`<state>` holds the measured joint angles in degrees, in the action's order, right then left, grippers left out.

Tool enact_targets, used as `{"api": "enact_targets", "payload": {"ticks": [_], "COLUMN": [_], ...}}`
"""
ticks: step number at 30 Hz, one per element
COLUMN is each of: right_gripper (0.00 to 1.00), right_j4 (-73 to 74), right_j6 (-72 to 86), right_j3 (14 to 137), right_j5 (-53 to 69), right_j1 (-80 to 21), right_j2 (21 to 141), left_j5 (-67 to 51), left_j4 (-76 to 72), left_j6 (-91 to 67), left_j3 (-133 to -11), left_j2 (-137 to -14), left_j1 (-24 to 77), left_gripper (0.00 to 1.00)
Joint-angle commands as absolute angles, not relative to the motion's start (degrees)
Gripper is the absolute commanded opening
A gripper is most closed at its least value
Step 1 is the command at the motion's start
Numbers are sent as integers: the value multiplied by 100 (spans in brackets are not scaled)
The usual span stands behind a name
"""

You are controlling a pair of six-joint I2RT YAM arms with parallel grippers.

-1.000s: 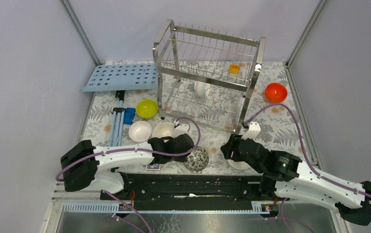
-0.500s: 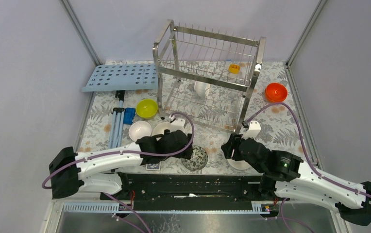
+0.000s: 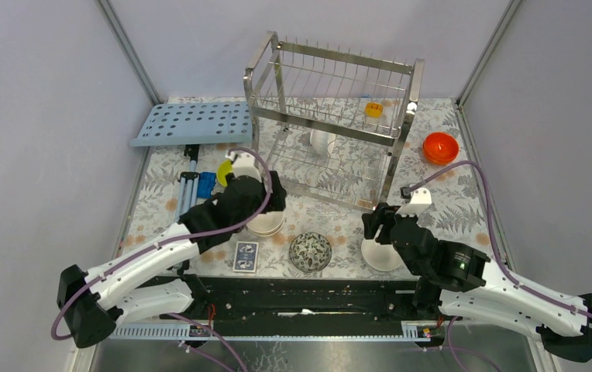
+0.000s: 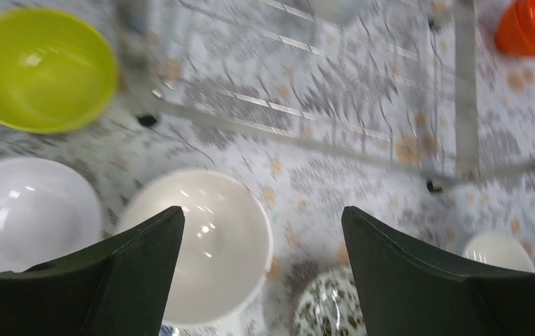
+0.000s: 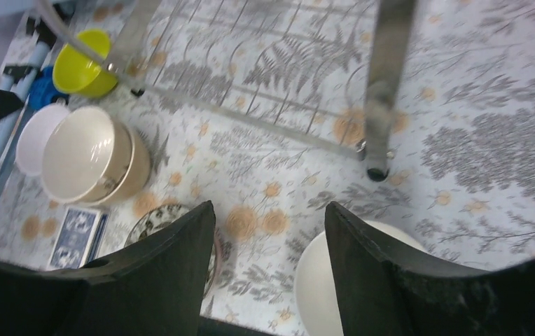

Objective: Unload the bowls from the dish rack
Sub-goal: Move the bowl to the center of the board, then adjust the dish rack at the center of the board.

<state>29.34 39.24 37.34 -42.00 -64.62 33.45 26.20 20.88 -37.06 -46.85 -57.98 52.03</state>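
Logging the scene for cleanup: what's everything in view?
rack: one, steel, centre back
white bowls: three; in rack, left of beige bowls, by right gripper
beige bowls: two, stacked, before rack
yellow-green bowl: one, left of rack
orange bowl: one seen, far right
speckled bowl: one, dark, near edge
block: one, yellow-orange, behind rack
tray: one, light blue, far left
card: one, blue, near edge
poles: bundle, light blue, left
left gripper: black, open, over beige bowls
right gripper: black, open
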Motion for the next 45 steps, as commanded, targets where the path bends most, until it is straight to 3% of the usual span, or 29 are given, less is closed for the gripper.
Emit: {"api": "enact_targets", "payload": {"ticks": [1,9,15,27,45], "right_gripper": [68,77,80,65,60], "right_j4": [2956,3296,1804,824,-1039], "right_j6": [3751,3590,2846,2831,1821], "right_j3": [4163,4623,4194,4182,4398], "right_j5": [-5384,-6509,-5061,-3915,-2972], "right_j1": [-6502,-6315,-4607,-2990,-1254], "right_j2": [3359,4288,4400,5458,6627], "left_j5": [2585,2351,2214,2018,1894], "left_j4": [1845,1959,2049,2286,2201], "left_j6": [-3208,-3095,-3329,-3561,-3578], "left_j3": [-5179,-5432,-5113,-4578,-4324], "left_j2": [-5507,-5547,-5338,-4854,-4825], "left_j1": [4498,4119,4096,4087,4074], "left_gripper": [88,88,88,88,88]}}
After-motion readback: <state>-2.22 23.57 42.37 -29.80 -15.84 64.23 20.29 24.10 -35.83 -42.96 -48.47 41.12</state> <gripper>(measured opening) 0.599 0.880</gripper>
